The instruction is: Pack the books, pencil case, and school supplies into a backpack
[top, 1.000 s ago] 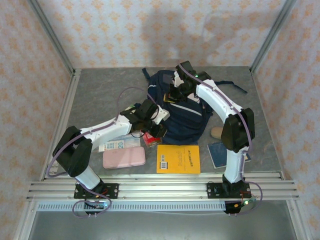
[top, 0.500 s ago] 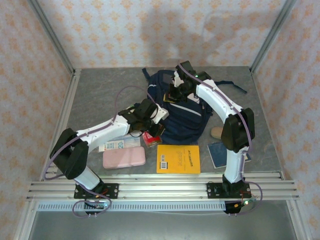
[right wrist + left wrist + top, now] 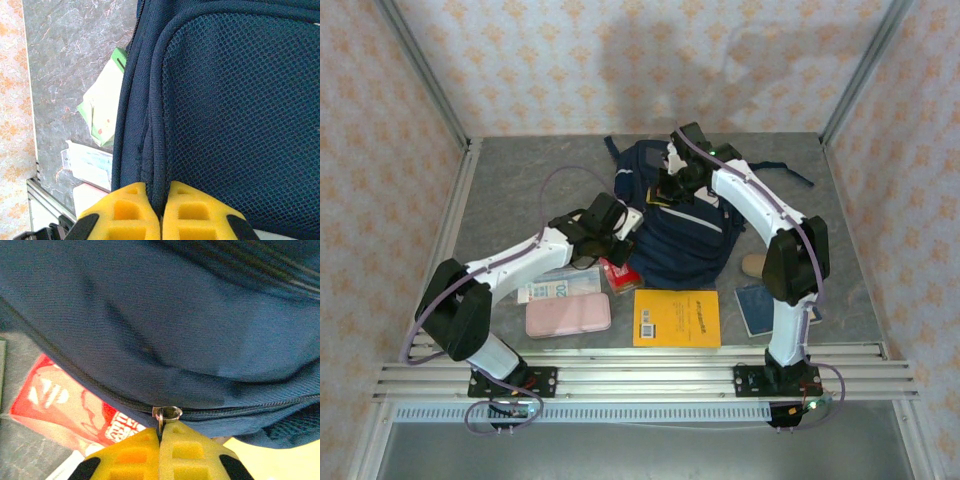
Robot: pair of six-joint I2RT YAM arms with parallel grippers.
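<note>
Starting nearest the arm bases: noting the orange-yellow book [image 3: 676, 318] lying flat, barcode up, just in front of the backpack [image 3: 685, 240]. Also noting a navy book [image 3: 760, 309] lying off the backpack's front right and the pink pencil case [image 3: 568, 314] off its front left, all three resting outside it on the table [image 3: 510, 190].

Moving a little farther: finding the pale blue packet [image 3: 558, 288] just behind the pencil case, left of the backpack's near corner. Finding the red packet [image 3: 618, 275] partly covered by the backpack's near-left edge, and the tan oblong piece [image 3: 752, 265] sitting beside the backpack's right side.

Clenching the left gripper [image 3: 160, 432] on the metal zipper pull [image 3: 167, 413] at the backpack's near-left seam, yellow pads pressing together.

Farther on, pinching a piped seam beside the backpack's mesh panel with the right gripper [image 3: 161, 192], jaws clamping tight on the fabric.

Seeing the green-edged packet [image 3: 102, 107] lying against the backpack's left side.
</note>
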